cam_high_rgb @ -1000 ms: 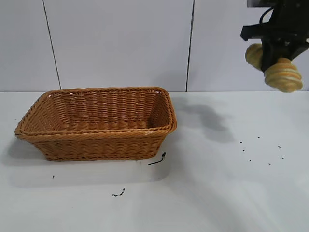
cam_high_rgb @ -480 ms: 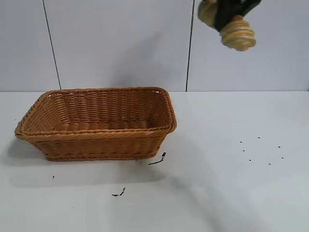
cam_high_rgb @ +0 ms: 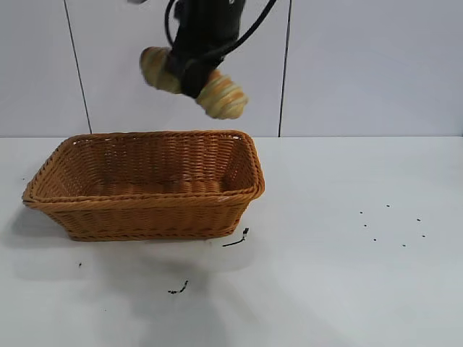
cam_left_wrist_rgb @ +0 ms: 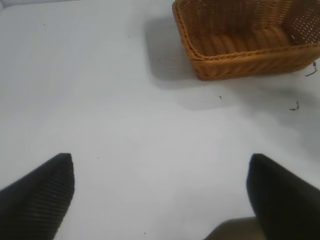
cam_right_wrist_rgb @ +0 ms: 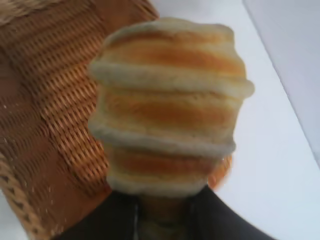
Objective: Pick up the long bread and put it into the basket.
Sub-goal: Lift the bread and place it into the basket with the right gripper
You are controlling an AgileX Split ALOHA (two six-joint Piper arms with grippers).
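Observation:
My right gripper (cam_high_rgb: 189, 74) is shut on the long bread (cam_high_rgb: 221, 97), a tan loaf with cream and orange stripes, and holds it in the air above the back of the basket (cam_high_rgb: 145, 196). In the right wrist view the bread (cam_right_wrist_rgb: 169, 107) fills the middle, with the basket's woven wall (cam_right_wrist_rgb: 45, 100) beneath it. The orange-brown wicker basket stands empty on the white table. My left gripper (cam_left_wrist_rgb: 160, 192) is open and empty over bare table, away from the basket (cam_left_wrist_rgb: 240, 52).
The white table (cam_high_rgb: 347, 289) carries small dark specks at the right (cam_high_rgb: 391, 228) and a few dark scraps (cam_high_rgb: 237, 238) in front of the basket. A grey panelled wall stands behind.
My right gripper has carried the bread from the far right, up and leftward, and now holds it lower, over the basket. The basket has not moved.

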